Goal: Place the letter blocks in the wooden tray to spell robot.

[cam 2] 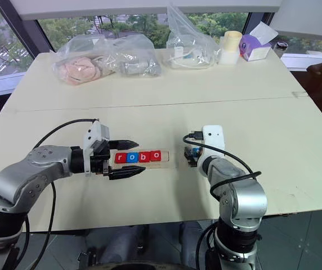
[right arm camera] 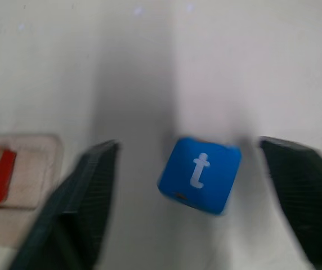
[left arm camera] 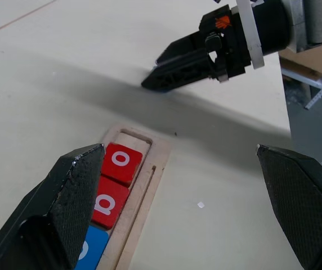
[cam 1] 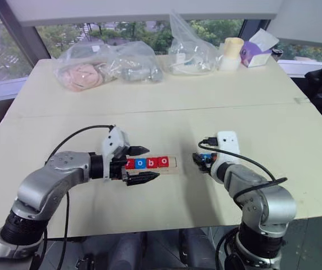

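With four square tiles spelling "robo" in the long pale-wood tray [cam 2: 169, 160], the small blue "t" tile [right arm camera: 199, 175] lies loose between the right gripper's [right arm camera: 197, 202] spread fingers, and closing off-centre could flick it away from the tray's empty end slot.

Left arm [cam 1: 54, 183] bent across the front, gripper [cam 1: 141, 165] pointing right, nearly level, black fingers [left arm camera: 71, 197] spread wide. Right arm [cam 1: 256, 194] folded close, wrist bent steeply, gripper [right arm camera: 206, 191] angled down and forward, fingers [right arm camera: 79, 197] parted wide, gripping nothing.
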Robot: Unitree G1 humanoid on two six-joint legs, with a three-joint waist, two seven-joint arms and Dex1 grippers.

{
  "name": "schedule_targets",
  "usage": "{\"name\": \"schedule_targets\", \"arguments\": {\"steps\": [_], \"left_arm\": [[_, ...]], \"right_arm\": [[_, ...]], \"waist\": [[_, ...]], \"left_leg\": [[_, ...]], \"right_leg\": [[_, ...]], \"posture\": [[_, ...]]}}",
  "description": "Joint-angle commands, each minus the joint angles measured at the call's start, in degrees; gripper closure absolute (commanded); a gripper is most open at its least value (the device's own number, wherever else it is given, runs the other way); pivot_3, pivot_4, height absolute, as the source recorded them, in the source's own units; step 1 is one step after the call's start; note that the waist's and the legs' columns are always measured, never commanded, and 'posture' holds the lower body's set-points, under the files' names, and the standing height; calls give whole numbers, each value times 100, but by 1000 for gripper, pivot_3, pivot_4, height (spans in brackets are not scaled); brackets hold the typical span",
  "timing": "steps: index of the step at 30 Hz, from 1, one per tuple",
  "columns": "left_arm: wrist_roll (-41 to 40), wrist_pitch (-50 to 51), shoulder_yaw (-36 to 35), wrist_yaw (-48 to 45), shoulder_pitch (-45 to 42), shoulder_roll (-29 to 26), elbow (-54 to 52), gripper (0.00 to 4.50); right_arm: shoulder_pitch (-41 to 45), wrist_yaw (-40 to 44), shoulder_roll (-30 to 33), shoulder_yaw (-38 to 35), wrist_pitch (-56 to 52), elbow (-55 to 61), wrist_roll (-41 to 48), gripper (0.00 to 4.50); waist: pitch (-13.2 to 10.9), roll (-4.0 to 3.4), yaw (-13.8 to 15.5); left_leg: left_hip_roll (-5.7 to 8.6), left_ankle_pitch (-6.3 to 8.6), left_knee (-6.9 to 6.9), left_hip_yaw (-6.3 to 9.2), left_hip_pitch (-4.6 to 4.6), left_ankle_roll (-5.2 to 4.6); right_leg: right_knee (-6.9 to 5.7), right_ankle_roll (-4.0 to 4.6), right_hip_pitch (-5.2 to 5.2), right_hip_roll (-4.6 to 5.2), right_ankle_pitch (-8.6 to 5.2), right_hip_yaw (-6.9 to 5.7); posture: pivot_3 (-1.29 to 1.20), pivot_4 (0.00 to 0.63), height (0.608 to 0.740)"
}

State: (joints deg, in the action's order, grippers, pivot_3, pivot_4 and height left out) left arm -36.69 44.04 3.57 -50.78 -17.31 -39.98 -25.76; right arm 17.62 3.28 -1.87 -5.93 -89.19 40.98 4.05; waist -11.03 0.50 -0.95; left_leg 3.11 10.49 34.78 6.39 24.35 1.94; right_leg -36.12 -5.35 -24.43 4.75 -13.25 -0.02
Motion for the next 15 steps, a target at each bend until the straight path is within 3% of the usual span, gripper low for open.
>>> {"name": "schedule_targets", "arguments": {"steps": [1,5,11,15], "left_arm": [[38,-124,-58,-74,-100,-69,-29,0],[-22,-24,-129,-141,-278,-161,23,0],[-176,-55,-147,-773,-272,-608,-43,0],[-188,-78,-205,-1061,-123,-939,-140,0]], "right_arm": [[172,-12,116,-147,54,211,-2,128],[367,803,1333,-282,1390,-272,234,128],[-201,4226,3795,15,4083,-1644,1213,128],[-34,5488,4585,411,5522,-3090,1119,128]], "waist": [[0,0,-1],[-1,-1,24],[-3,3,-3],[-6,4,-44]], "left_leg": [[0,0,1,0,0,0],[3,0,5,-1,2,0],[6,4,0,-13,3,-5],[4,9,4,-23,2,-16]], "right_leg": [[0,0,0,0,0,0],[3,-1,2,5,0,-2],[17,-16,11,15,-9,-7],[15,-14,11,14,-8,-2]], "posture": [[0,150,740],[0,150,740],[0,150,740],[0,150,740]]}}
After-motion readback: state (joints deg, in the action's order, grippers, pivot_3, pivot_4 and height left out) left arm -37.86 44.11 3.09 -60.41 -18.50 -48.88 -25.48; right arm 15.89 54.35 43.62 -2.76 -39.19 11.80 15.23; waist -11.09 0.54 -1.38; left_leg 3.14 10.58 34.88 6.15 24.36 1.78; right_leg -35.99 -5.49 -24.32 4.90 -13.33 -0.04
